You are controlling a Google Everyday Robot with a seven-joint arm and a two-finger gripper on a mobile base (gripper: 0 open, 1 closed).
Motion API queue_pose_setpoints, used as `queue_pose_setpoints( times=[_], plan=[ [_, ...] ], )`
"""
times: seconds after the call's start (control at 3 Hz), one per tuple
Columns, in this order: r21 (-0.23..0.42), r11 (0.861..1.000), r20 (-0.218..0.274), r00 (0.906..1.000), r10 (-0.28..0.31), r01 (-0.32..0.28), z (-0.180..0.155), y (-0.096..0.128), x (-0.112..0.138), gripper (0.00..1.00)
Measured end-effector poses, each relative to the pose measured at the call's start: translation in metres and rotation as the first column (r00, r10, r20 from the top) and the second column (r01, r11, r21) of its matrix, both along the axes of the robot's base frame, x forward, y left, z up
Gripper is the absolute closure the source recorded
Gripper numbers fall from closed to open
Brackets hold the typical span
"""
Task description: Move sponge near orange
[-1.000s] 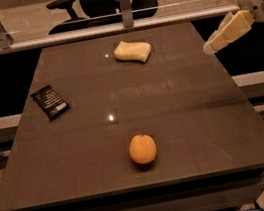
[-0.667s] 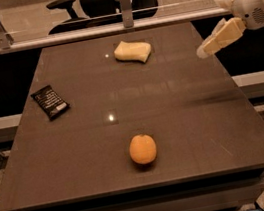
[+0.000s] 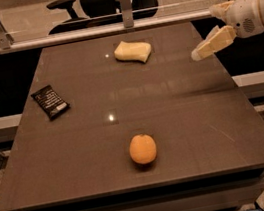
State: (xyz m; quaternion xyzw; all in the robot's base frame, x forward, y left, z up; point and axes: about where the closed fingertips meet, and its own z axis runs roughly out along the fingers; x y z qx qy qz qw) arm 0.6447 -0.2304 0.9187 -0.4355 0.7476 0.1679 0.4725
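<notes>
- While the sponge (image 3: 133, 51) lies flat at the far middle of the table (image 3: 190, 117) in the camera view, nothing touches it.
- Sponge is pale yellow, with its long side running roughly left to right. It sits just short of the far table edge.
- Orange (image 3: 142, 149) sits at the near middle of the table, close to the front edge. It is well apart from the sponge and almost straight in front of it.
- Gripper (image 3: 204, 33) hangs in the air over the far right edge of the table, to the right of the sponge and apart from it.
- Claw is released: two cream fingers (image 3: 212, 43) are spread, with nothing between them. The lower one points down and left toward the tabletop, and the upper one is shorter in view.
- White arm (image 3: 257, 9) comes in from the right edge of the frame, behind the gripper.
- Black snack packet (image 3: 50, 101) lies flat on the left side of the table, turned at an angle. It is well apart from both sponge and orange.
- Two small light glints show on the dark tabletop, one near the sponge and one mid-table.
- Metal rail (image 3: 59, 38) with a glass panel runs behind the far edge of the table. A dark office chair (image 3: 66, 7) is visible beyond it.
</notes>
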Motion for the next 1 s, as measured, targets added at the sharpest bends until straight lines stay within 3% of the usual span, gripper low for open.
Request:
queue_pose_setpoints(
  times=[0.33,1.0],
  plan=[
    [0.01,0.999,-0.014,0.999,0.043,-0.043,-0.0061,0.007,0.0049,0.0],
    [0.01,0.999,-0.007,0.9995,0.031,-0.031,-0.0077,0.012,0.006,0.0]
  ],
)
